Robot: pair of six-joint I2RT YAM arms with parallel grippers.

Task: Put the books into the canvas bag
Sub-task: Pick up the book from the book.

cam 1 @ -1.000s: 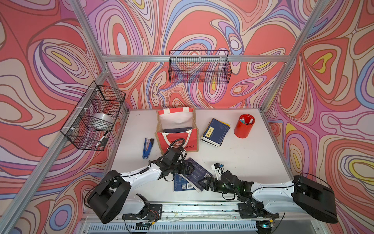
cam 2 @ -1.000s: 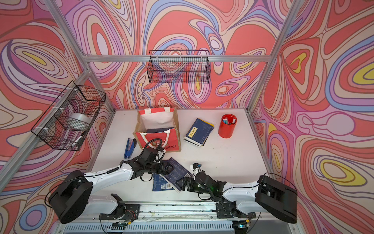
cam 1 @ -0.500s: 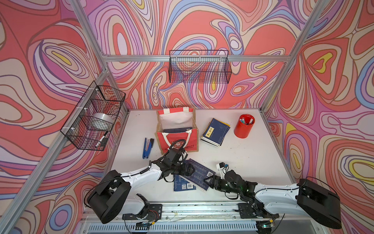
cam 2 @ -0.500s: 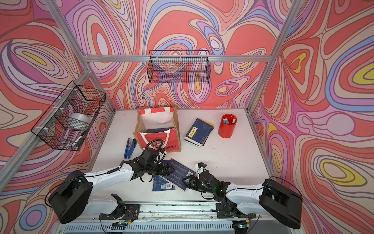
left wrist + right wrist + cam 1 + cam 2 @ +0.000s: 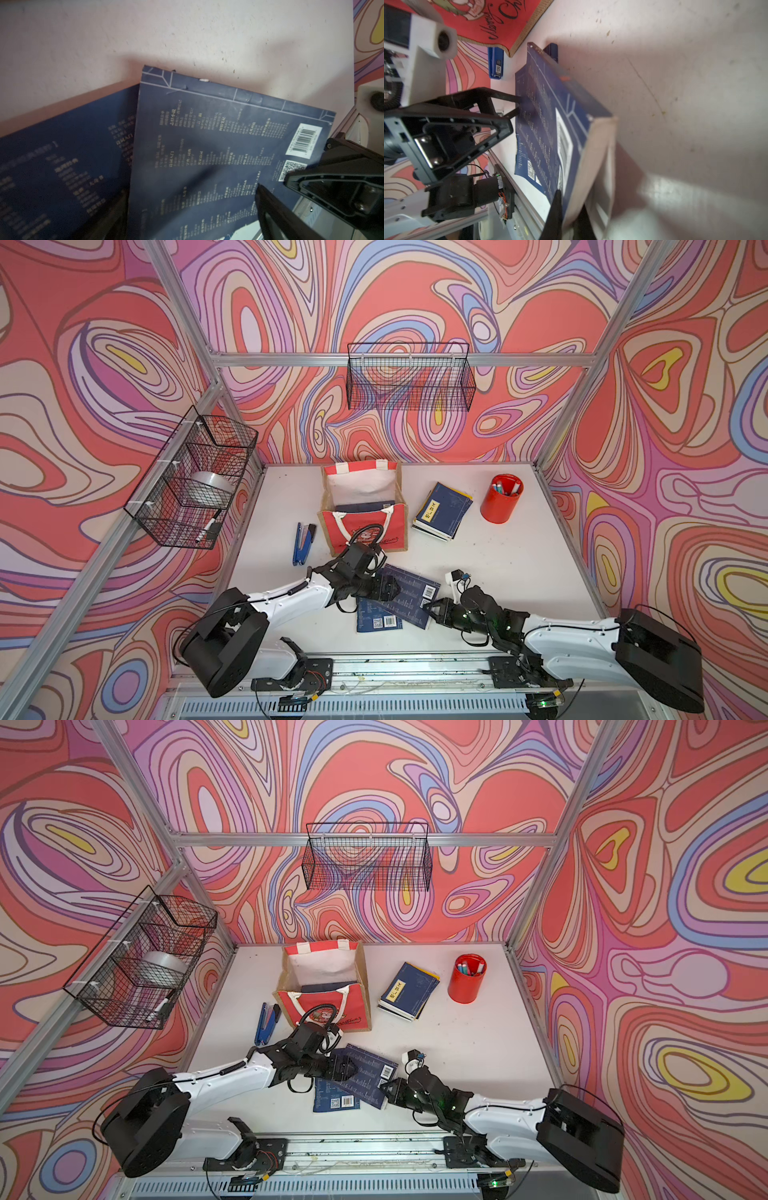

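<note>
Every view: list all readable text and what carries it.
"Merry Ch", cut off by the frame: red-panelled tan jute canvas bag.
Back cover of the navy softcover book: Chinese columns and barcode digits, blurred.
Yellow label on the stacked navy books: too small.
White sticker on the blue stapler: blurred.

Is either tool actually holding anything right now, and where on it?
Right tool is shut on the upper book, pinching its edge beside the barcode corner. Left tool is open above that book, gripping nothing.

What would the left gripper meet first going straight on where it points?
The upper book: the left gripper angles down onto its cover, tips apparently touching it, though depth is unclear.
</note>
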